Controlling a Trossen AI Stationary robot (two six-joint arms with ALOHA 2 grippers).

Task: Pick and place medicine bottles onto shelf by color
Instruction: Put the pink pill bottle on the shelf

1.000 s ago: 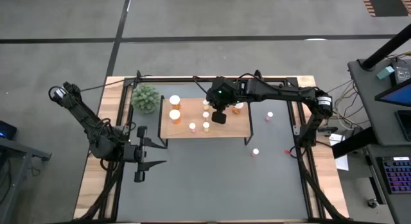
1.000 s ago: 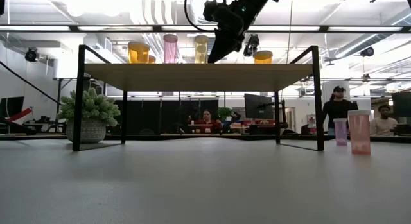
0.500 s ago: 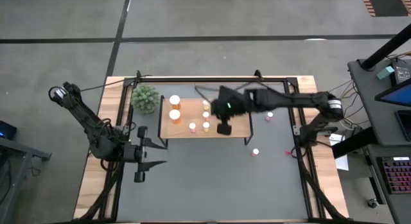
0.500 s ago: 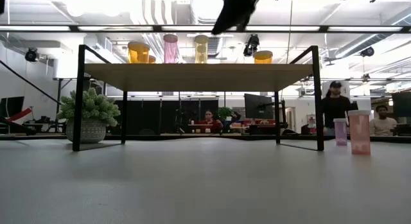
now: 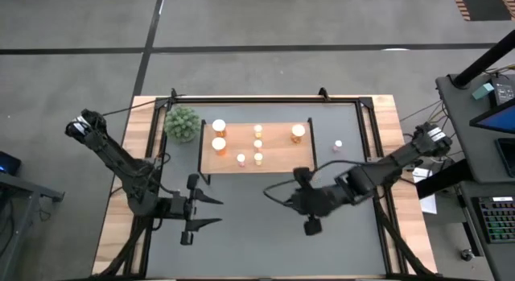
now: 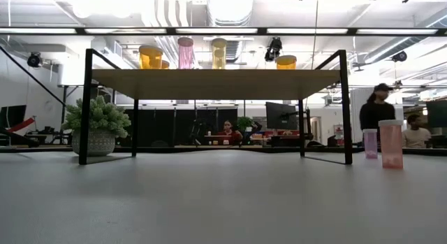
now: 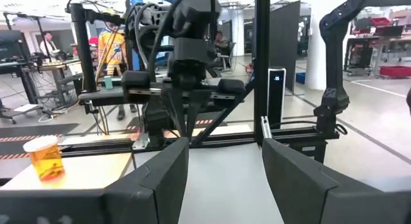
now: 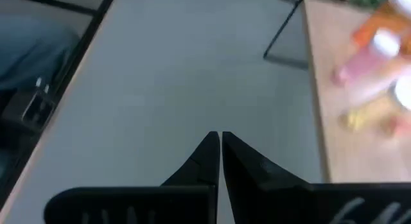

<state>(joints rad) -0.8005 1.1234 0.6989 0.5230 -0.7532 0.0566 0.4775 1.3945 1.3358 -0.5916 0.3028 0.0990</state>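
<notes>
Since a second ago, my right arm has left the space above the shelf (image 5: 278,144) and swung out over the bare table in front of it; my left arm has shifted slightly toward the middle.

Left of the shelf and in front of it, my left gripper (image 5: 203,215) waits with its fingers partly open and holds nothing. Just off the shelf's far left corner stands a green plant ball (image 5: 182,122).

On the shelf itself, from the left, stand two large orange bottles (image 5: 219,127), then a cluster of small ones: two pink bottles (image 5: 241,159) and two yellow bottles (image 5: 258,144). A third orange bottle (image 5: 298,131) stands alone near the right end.

In front of the shelf's right half, my right gripper (image 5: 311,225) hangs over the table, fingertips pressed together and empty.

Right of the shelf, two pink bottles remain on the table. I can find only one of them from above, but the level view shows a taller pink bottle (image 6: 390,143) with a shorter pink bottle (image 6: 370,142) beside it, both upright.

I judge these to be light, rigid plastic cylinders, smooth and easy to tip. I would open my fingers and close them across the body below the white cap, squeezing gently.
</notes>
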